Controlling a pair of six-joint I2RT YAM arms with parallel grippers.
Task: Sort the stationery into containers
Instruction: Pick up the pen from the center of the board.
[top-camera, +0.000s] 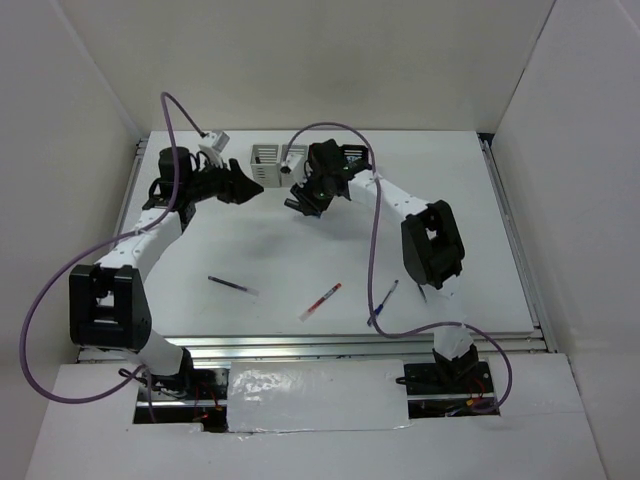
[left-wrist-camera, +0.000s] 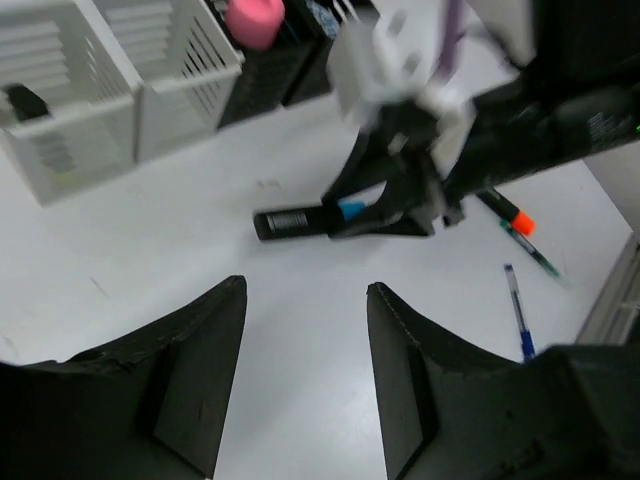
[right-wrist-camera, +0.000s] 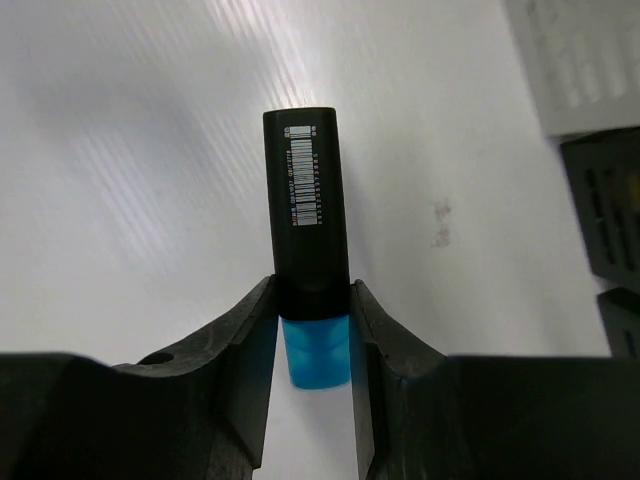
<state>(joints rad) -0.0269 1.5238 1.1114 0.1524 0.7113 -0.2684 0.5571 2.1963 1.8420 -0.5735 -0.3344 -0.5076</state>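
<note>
The left hand is held with its fingers apart and nothing between them, above bare surface. From it the highlighter lies at 12 o'clock, its long axis running 9 to 3, and the holders are set at 10 o'clock. The right hand is the nearer one. It is clamped on the highlighter where the black body meets the blue cap. In the right wrist view the long axis is laid 12 to 6, in line with the hand, with the cap toward the wrist. From that hand the holders are found at 2 o'clock, well apart. The highlighter is lifted off the surface. In the top view the black holders are hidden by the arms, and in the right wrist view the row is cut off by the edge.
</note>
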